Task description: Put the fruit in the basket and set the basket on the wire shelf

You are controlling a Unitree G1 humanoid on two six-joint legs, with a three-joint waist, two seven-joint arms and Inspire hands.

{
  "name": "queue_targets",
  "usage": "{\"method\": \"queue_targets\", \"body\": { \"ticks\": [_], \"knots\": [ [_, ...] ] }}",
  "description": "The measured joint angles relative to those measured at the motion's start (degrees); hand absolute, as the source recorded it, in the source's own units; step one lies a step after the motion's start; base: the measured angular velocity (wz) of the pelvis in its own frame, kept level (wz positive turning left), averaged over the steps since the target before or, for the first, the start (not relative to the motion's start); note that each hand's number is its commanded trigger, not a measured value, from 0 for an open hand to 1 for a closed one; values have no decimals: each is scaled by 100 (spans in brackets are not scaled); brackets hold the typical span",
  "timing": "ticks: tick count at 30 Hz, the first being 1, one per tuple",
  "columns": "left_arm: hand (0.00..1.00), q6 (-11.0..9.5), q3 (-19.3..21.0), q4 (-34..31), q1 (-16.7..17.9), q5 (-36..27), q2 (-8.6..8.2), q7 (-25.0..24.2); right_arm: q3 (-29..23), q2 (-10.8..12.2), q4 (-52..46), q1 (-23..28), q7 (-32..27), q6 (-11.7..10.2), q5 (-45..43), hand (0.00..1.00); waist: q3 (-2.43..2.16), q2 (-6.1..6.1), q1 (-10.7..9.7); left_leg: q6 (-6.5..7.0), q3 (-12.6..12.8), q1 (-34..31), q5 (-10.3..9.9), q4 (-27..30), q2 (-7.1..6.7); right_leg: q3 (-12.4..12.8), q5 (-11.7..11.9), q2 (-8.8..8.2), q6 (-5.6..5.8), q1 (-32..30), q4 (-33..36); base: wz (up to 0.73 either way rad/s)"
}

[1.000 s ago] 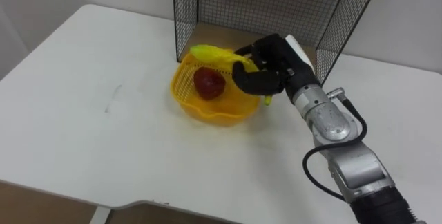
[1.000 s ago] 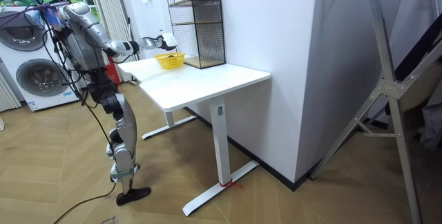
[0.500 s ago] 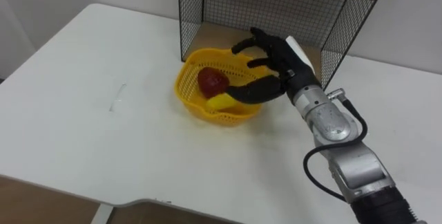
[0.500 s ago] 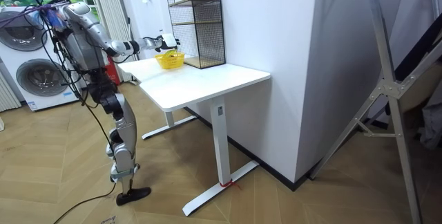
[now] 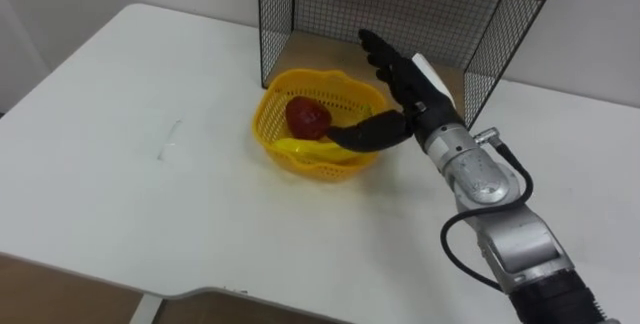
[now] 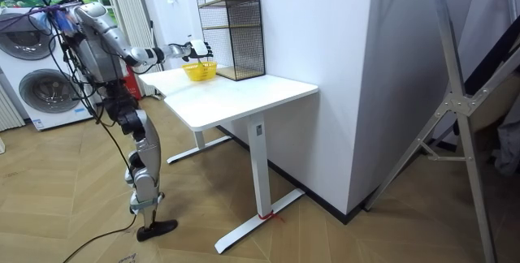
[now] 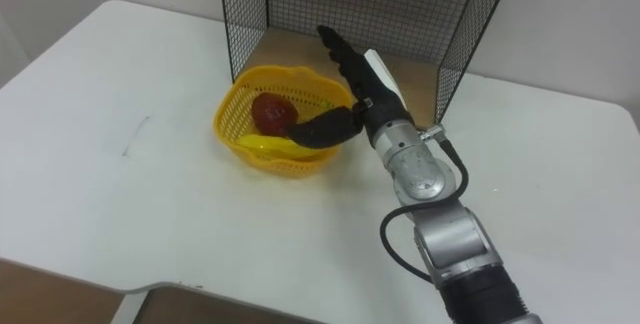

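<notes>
Fruit lay in the basket; right hand spread open beside it, probably gripping the rim next, for the wire shelf behind.

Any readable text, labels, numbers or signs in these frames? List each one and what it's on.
No readable text anywhere.
Basket, apple, banana: no print.
Wire shelf and table: no labels or signs.
Right hand, open over the basket: no legible marks.
Washing machines in the room view: any markings are too small to read.
</notes>
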Motion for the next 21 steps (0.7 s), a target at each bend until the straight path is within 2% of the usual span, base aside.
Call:
{"method": "queue_targets", "body": {
  "ticks": [8, 11, 16, 19, 21],
  "knots": [
    [0, -1, -2, 1, -4, -31, 3, 0, 16, -85, 0, 0, 92, 0, -1, 0, 3, 6, -5, 0, -7, 0, 0, 13, 0, 0, 0, -1, 0, 3, 1, 0],
    [0, -1, 0, 7, 6, -56, 3, 0, 9, -85, 0, 0, 89, -1, 3, 0, 1, 4, -112, 0, -38, -8, 0, 40, -5, -3, 0, -3, 0, 20, 3, 5],
    [0, -4, 5, 24, 93, -69, 1, 4, -147, -80, -1, 1, -132, -1, 597, 0, 4, 22, -257, 0, -50, -16, 0, 81, -12, 3, 0, -7, 0, 36, 3, 1],
    [0, -5, 71, 32, 145, -68, -19, 4, -420, -82, -47, 3, -267, -1, 742, 0, -11, 41, -302, 0, -8, -29, 0, 92, -11, 26, 0, -10, 0, 3, 6, -7],
    [0, -6, 88, 29, 276, -94, -16, 6, -605, -85, -73, 7, -401, -2, 819, 0, -53, 78, -340, 0, 5, -26, 0, 88, -11, 36, 0, -10, 0, 3, 8, -2]
  ]
}}
